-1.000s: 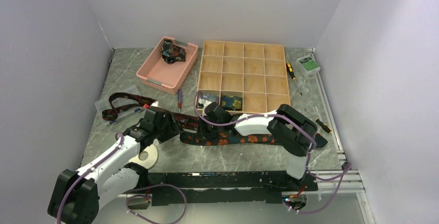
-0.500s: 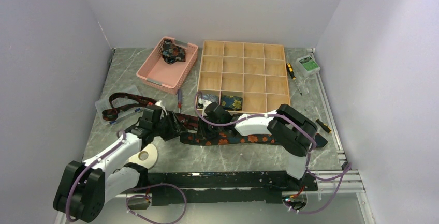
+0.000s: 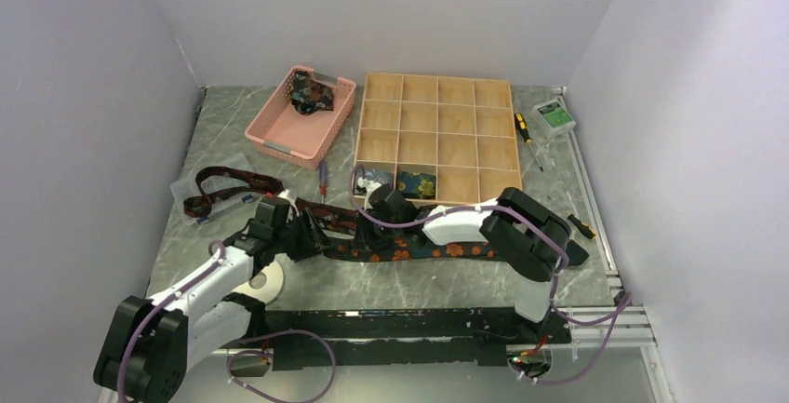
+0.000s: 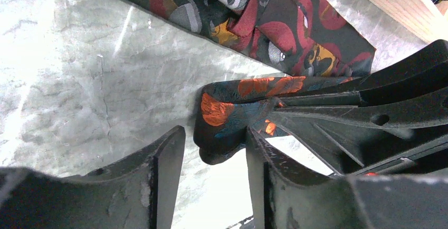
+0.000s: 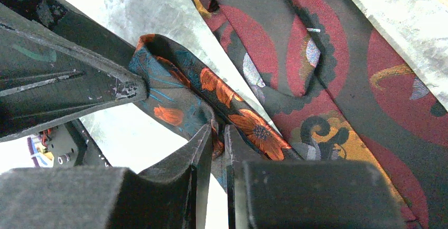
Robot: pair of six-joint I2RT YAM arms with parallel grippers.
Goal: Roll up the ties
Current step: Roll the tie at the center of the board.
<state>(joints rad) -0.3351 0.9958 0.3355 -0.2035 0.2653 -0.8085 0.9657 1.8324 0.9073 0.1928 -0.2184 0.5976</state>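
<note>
**Progress of the rolling, with one tie in hand.** You have two rolled ties (image 3: pixel 395 182) finished and set in neighbouring compartments of the near row of the wooden tray (image 3: pixel 437 76); its other compartments show bare.

The navy tie (image 3: pixel 437 251), printed with orange flowers, lies stretched along the table in front of the tray, and only its left end is curled over. By this view its roll is barely begun.

Your right pincer (image 5: pixel 217 129) is clamped on that curled end, its jaws nearly together with the cloth between them. Your left pincer (image 4: pixel 214 139) stands with its jaws apart on either side of the folded tip. One finger is at the cloth, the other is clear of it, and there is no pinch yet.

A maroon tie (image 4: pixel 296 28) lies flat and unrolled just behind the navy one, touching it at the curled end. A dark bundle of cloth (image 3: pixel 309 96) sits in the pink basket (image 3: pixel 263 116); you cannot tell from here whether it is rolled.

Judged from this, most of the work remains: the navy roll, then the maroon tie.
</note>
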